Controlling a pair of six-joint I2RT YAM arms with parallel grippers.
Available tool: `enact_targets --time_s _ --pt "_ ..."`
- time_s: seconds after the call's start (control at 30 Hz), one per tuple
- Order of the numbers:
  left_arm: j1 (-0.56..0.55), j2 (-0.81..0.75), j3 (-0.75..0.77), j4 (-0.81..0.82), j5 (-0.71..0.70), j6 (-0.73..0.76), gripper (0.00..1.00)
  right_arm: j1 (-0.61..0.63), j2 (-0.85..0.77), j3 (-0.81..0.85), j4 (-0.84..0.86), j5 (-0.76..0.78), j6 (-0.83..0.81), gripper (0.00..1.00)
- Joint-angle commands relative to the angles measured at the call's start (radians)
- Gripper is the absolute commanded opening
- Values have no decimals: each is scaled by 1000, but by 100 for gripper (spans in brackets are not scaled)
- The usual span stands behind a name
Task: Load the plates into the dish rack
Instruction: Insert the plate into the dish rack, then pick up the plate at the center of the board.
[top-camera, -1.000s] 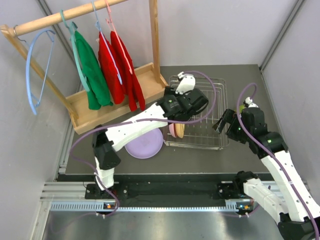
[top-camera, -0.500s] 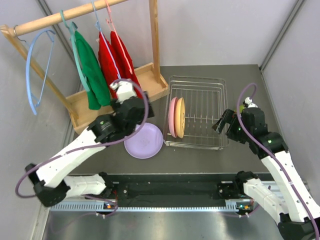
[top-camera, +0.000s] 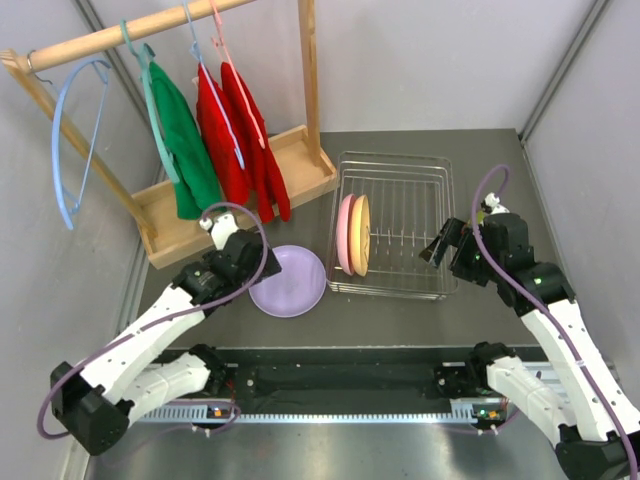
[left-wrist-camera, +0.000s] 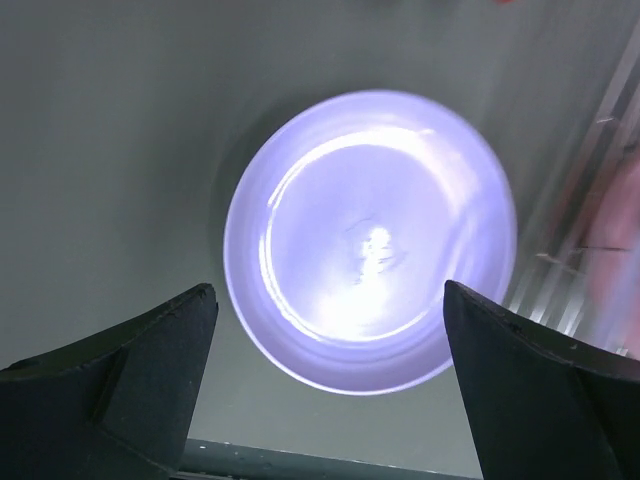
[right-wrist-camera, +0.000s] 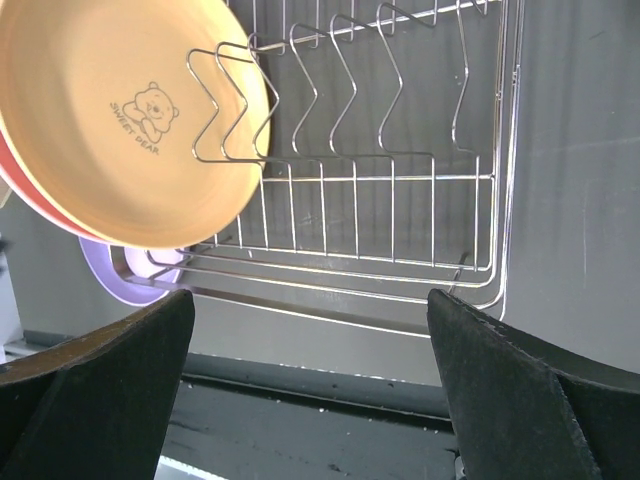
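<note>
A dark grey tabletop (top-camera: 500, 165) walled by pale panels carries the scene, with a wooden clothes stand (top-camera: 235, 195) at the far left corner.

Within the last second the left arm has been drawn back from the dish rack (top-camera: 400, 215), where it was reaching over the plates. It has been swung out to its own side and brought down over the lavender plate (top-camera: 288, 283). The pink plate (top-camera: 344, 236) and the orange-tan plate (top-camera: 361, 236) have been left standing on edge, side by side, in the slots at the rack's left end.

The left gripper (left-wrist-camera: 328, 300) is spread wide and holds nothing. In the left wrist view the lavender plate (left-wrist-camera: 370, 240) lies flat on the tabletop straight ahead of it, framed between the two fingers and not yet touched. The rack is blurred just beyond the plate, on the gripper's right.

The right gripper (top-camera: 445, 240) has barely shifted. It is likewise released and empty, held above the rack's right side. From there, the orange-tan plate (right-wrist-camera: 120, 110) is seen up and to the left of it, leaning against the divider wires.

Two plates are therefore judged loaded, and the lavender plate appears to be the next pickup. Being flat on the tabletop, its rim will probably have to be caught at the edge before it can be lifted.
</note>
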Motion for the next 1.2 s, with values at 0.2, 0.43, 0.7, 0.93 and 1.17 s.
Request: enact_targets --time_s 0.2,0.43,0.7,0.93,1.17 --pt "220 -16 -245 216 312 -10 99 -16 -15 18 32 -30 -18 99" --pt "228 -11 -323 252 350 -33 99 -16 -12 -2 62 -59 -12 99" --pt "230 4 -418 365 388 -69 83 -16 -12 -5 72 -85 -23 99" --pt "230 59 -420 368 385 -75 38 -16 -11 -22 92 -111 -17 99" --pt "228 99 -342 273 390 -72 0 -16 -3 -26 104 -131 -18 99"
